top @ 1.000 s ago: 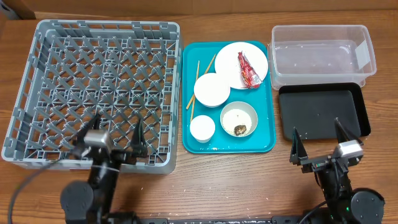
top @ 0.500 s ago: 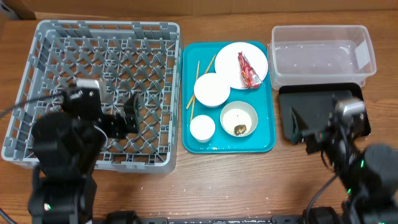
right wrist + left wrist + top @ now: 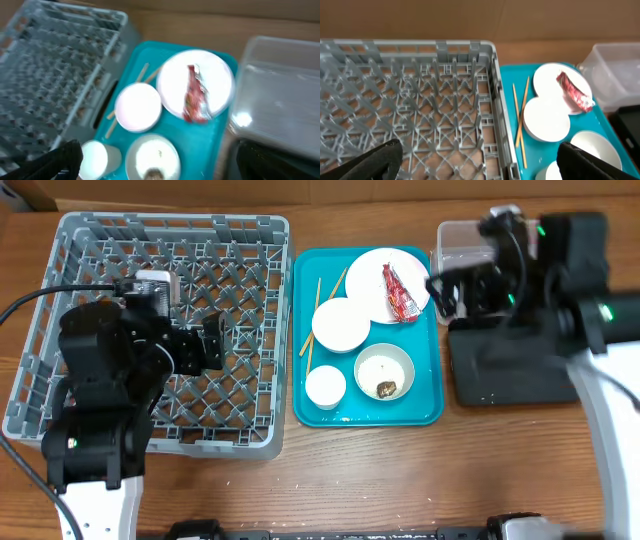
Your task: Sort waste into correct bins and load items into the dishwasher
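On the teal tray (image 3: 428, 408) lie a round plate (image 3: 372, 278) with a red wrapper (image 3: 399, 292), a white bowl (image 3: 340, 324), a second bowl (image 3: 384, 366) holding a brown lump (image 3: 386, 388), a white cup (image 3: 325, 386) and wooden chopsticks (image 3: 311, 330). The grey dish rack (image 3: 70, 240) stands on the left. My left gripper (image 3: 185, 345) hovers open over the rack floor with nothing in it. My right gripper (image 3: 470, 285) hangs open and bare above the tray's right edge. The right wrist view shows the wrapper (image 3: 195, 95) on the plate (image 3: 172, 82) ahead of the gripper (image 3: 165, 165).
A clear tub (image 3: 452, 240) sits at the back right, mostly hidden by my right arm. In front of it lies a black tray (image 3: 505, 375). Cardboard stands along the table's far edge. Bare wooden tabletop runs along the front.
Both arms have risen from the table's front edge and moved away from it. The left gripper now hangs over the rack; the right has swung left over the tub and tray edge.
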{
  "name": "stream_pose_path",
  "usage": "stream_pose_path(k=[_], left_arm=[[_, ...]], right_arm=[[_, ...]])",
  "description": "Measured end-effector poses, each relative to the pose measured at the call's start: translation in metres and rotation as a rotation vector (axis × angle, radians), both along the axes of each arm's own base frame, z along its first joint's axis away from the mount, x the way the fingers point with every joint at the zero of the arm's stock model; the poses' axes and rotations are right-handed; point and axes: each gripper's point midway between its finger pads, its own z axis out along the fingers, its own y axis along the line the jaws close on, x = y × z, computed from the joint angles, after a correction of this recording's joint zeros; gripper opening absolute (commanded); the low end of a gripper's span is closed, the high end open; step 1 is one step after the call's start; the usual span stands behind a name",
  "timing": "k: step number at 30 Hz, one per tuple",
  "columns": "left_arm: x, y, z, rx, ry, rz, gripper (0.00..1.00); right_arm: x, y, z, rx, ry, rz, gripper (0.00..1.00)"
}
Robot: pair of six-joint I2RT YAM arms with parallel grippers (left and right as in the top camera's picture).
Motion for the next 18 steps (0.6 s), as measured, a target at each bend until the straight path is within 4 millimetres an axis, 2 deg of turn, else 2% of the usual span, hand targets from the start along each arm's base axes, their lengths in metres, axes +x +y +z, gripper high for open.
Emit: stream_pose_path(k=[3,4,9,13,18], left_arm=[[0.006,0.0,-0.013,-0.002,0.045,-0.001,1.0],[0.008,0.0,-0.016,-0.003,0.058,0.0,1.0],[0.014,0.001,-0.029,-0.006,0.104,0.0,1.0],[0.016,0.001,-0.034,-0.006,0.119,0.0,1.0],[0.02,0.001,-0.041,-0.008,0.141,0.0,1.0]], right_arm=[[0.042,0.024,-0.014,0.097,-0.023,0.087,1.0],[0.044,0.026,-0.016,0.104,-0.021,0.094,1.0],[0.082,0.047,-0.045,0.157,-0.04,0.159,1.0],[0.101,0.054,-0.089,0.003,-0.01,0.082,1.0],[0.113,0.063,-0.13,-0.236,-0.011,-0.018,1.0]])
